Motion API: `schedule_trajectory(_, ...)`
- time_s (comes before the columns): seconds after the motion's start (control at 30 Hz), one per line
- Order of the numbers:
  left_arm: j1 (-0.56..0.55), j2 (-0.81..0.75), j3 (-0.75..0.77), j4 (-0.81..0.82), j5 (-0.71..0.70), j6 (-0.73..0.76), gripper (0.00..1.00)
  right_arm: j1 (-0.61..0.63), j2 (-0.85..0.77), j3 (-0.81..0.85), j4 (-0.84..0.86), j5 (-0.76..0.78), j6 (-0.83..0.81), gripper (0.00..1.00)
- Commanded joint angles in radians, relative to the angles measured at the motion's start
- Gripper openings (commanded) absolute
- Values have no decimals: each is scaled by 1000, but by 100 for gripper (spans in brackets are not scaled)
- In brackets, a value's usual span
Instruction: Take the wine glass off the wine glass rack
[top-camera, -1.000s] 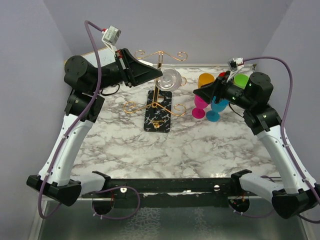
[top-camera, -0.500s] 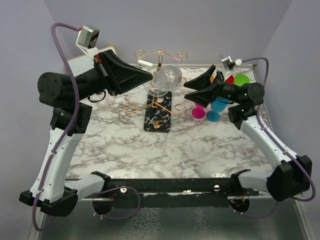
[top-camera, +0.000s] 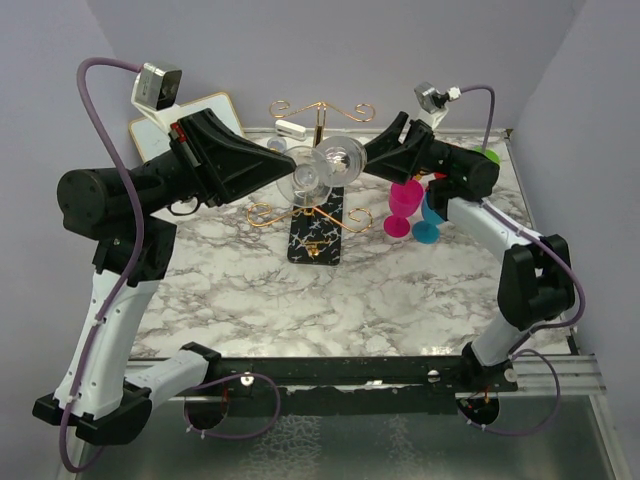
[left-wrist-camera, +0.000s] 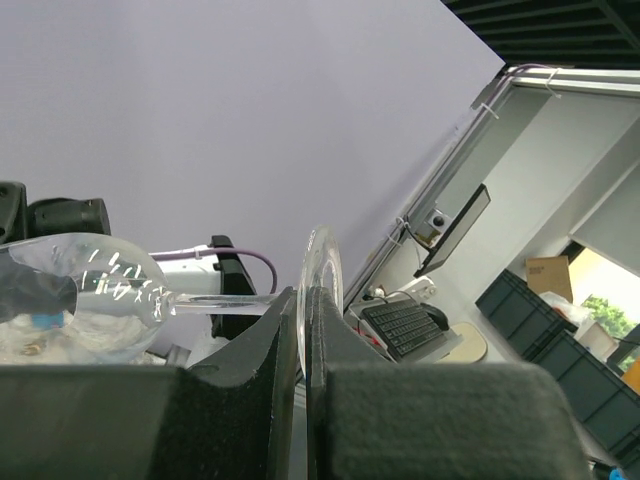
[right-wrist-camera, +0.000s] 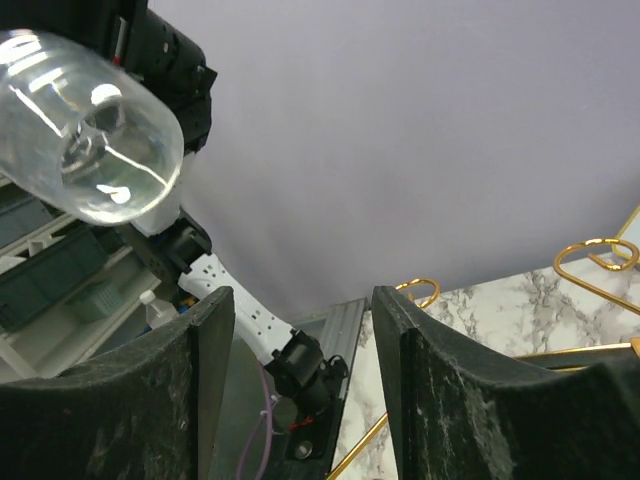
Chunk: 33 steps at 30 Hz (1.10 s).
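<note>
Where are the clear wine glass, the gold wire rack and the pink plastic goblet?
Clear wine glass (top-camera: 340, 157): top view, on its rounded bowl.
Gold wire rack (top-camera: 316, 238): top view, on its black veined base.
Pink plastic goblet (top-camera: 404, 197): top view, on its cup.

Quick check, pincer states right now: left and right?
Left pincer: closed on the wine glass, gripping its foot.
Right pincer: open, nothing between its fingers.

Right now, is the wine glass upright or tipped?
Tipped upside down: the wine glass has its stem running down from the foot pinched in the left gripper.
</note>
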<state>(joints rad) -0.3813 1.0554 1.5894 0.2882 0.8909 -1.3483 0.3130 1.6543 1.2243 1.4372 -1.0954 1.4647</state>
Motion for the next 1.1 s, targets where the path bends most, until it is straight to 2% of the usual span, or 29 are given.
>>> schedule_trajectory(0.0, 2, -30, -28, 60, -38, -15, 0, 5, 10, 93, 341, -24, 94, 58)
schedule_trajectory(0.23, 2, -43, -62, 75, -44, -22, 0, 5, 9, 149, 341, -13, 119, 58)
schedule_trajectory(0.73, 2, -36, -98, 119, -53, -36, 0, 17, -123, 108, 343, 6, 161, 58)
schedule_trajectory(1.07, 2, -39, -97, 126, -56, -41, 0, 27, -103, 125, 334, -7, 158, 59)
